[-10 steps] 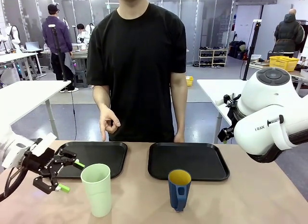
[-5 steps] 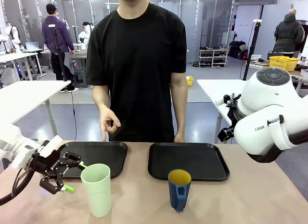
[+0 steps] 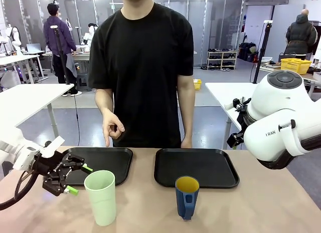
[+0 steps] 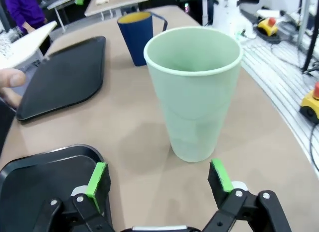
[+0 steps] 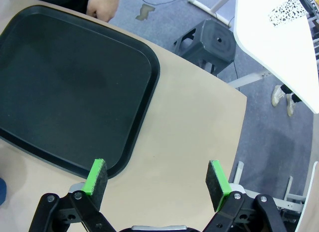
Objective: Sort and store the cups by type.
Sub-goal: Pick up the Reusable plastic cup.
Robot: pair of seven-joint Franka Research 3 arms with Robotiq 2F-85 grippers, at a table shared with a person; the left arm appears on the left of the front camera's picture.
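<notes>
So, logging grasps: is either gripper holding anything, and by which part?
Nothing. Left gripper open, short of the tall pale green plastic tumbler; right gripper open, empty.

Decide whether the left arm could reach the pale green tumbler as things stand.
Probably yes: the open left end effector faces the pale green tumbler, upright on the table, with nothing standing between them.

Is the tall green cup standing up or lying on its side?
Standing up. The tall pale green plastic tumbler sits on its base on the tan table, with its open mouth facing up.
</notes>
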